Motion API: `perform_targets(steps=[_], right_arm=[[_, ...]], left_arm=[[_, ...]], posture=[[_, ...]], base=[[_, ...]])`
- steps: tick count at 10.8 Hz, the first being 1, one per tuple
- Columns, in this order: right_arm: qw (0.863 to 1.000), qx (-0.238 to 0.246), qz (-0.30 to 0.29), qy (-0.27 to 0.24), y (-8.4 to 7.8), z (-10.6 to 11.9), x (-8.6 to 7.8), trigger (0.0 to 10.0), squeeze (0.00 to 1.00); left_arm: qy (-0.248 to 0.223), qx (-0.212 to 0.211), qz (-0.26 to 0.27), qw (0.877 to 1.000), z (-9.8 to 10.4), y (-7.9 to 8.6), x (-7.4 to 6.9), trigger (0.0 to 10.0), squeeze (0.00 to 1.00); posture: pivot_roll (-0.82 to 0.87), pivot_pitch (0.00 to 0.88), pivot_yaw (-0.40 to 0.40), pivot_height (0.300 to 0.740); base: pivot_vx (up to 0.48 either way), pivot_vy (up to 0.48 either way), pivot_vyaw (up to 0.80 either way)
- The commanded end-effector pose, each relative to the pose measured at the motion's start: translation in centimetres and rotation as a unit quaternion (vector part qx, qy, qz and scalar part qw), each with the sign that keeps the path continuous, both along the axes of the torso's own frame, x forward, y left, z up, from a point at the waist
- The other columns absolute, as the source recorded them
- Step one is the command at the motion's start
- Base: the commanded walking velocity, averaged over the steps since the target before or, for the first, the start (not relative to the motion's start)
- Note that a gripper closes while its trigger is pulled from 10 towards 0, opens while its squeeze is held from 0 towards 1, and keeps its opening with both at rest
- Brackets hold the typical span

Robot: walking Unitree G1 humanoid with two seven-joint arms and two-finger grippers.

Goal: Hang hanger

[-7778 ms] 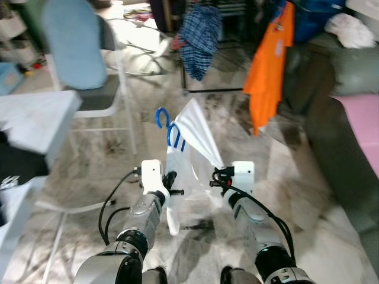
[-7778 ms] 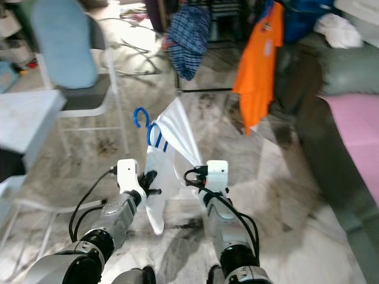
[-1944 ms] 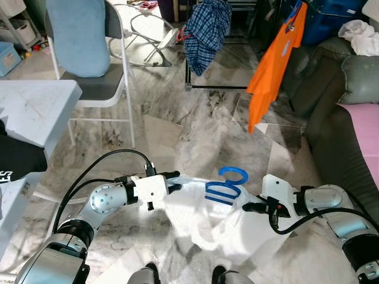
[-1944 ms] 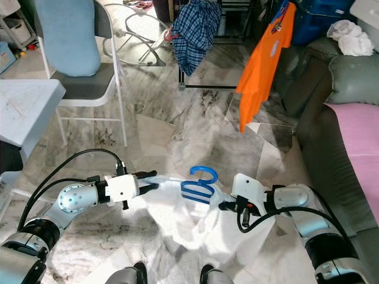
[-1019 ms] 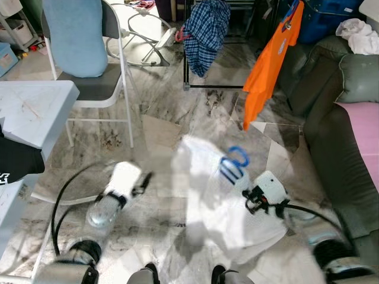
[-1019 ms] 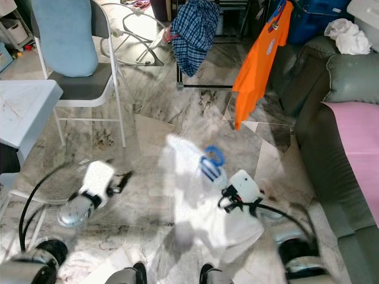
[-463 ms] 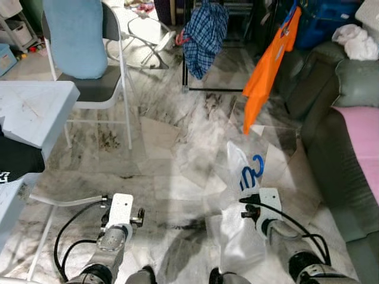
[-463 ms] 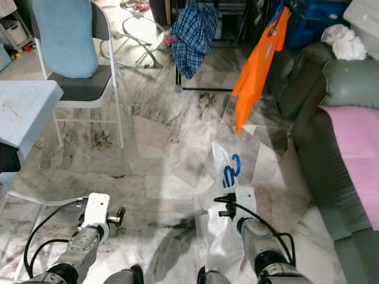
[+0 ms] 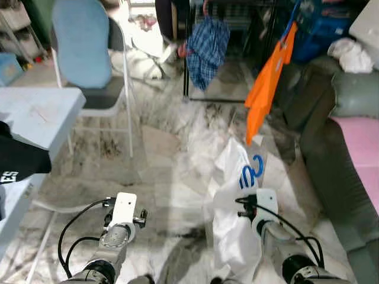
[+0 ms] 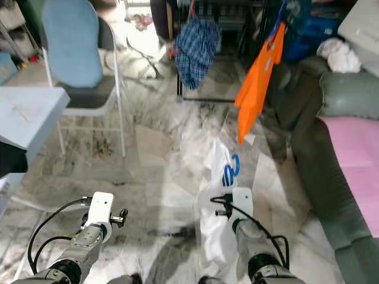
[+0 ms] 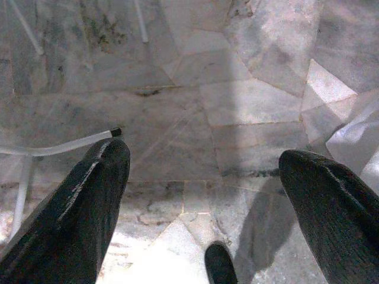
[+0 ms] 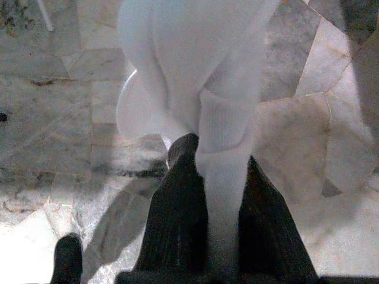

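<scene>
Right wrist view shows the right gripper (image 12: 204, 195) pinching the shirt (image 12: 195, 89) on its hanger (image 9: 251, 171), left gripper (image 11: 201, 195) spread empty; carrying stage, next reaching the rack (image 9: 237, 6).

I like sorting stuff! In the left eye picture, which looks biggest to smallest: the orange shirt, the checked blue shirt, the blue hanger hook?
1. Orange shirt
2. Checked blue shirt, a bit smaller, though it hangs farther back, so that's unsure
3. Blue hanger hook, clearly smallest
</scene>
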State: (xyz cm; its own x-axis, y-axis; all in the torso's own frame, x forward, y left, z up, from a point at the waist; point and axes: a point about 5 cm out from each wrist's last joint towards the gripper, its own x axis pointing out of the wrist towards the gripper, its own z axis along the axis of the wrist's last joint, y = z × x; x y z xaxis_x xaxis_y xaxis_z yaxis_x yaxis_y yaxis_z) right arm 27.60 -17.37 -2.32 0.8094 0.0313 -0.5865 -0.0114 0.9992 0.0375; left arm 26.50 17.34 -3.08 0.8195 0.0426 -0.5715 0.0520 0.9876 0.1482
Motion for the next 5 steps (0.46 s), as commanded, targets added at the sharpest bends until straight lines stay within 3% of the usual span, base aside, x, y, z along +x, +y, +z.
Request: perform_targets(steps=[1,4,5], right_arm=[[1.000,0.001,-0.009,-0.004,-0.05,-0.07,-0.12,0.0,0.00],[1.000,0.008,-0.012,-0.012,0.31,0.04,0.01,0.0,0.00],[1.000,0.014,-0.010,-0.015,0.53,0.02,-0.03,0.0,0.00]], left_arm=[[0.019,-0.001,-0.004,1.000,-0.52,0.00,-0.55,10.0,0.00],[0.021,-0.013,-0.016,1.000,-0.59,-0.58,-0.57,10.0,0.00],[0.019,-0.029,0.002,0.999,-0.58,-0.54,-0.56,10.0,0.00]], posture=[[-0.09,0.000,-0.009,0.740],[-0.10,0.000,0.006,0.740],[-0.10,0.000,0.008,0.740]], base=[[0.000,0.000,0.00],[0.000,0.000,0.00],[0.000,0.000,0.00]])
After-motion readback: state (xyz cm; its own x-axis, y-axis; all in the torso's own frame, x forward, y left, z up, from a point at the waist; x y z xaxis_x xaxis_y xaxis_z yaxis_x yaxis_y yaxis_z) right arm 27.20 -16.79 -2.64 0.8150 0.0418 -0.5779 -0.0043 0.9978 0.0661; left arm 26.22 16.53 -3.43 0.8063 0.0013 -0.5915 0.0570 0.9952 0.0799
